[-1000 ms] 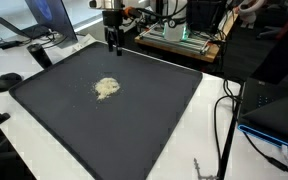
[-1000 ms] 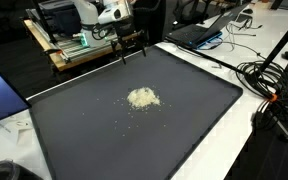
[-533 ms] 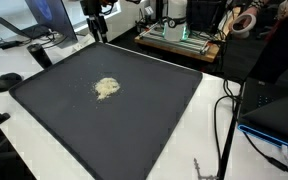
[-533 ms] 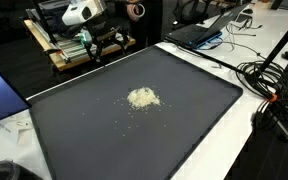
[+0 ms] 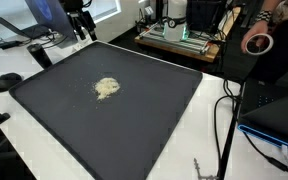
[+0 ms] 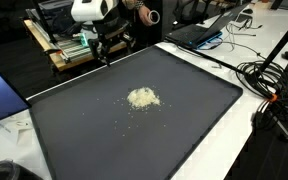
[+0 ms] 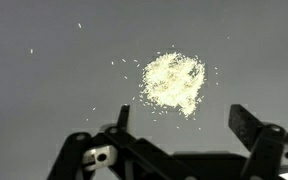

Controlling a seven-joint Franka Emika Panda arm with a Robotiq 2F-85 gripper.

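Note:
A small pile of pale yellowish grains lies on a large dark mat, with loose grains scattered round it. My gripper hangs over the mat's far edge, well away from the pile and touching nothing. Seen from the wrist, the pile lies on the mat ahead of the gripper. The two dark fingers stand wide apart, with only bare mat and a few stray grains between them. The gripper is open and holds nothing.
White table borders the mat. A laptop and a mouse sit at one corner, and a wooden rack of electronics stands behind the far edge. Another laptop and cables are at the side. A person at the back holds a ring-shaped controller.
The gripper has swung sideways along the mat's far edge, away from the rack toward the laptop corner, staying open. The person's hand with the ring-shaped controller has moved. The pile is unchanged.

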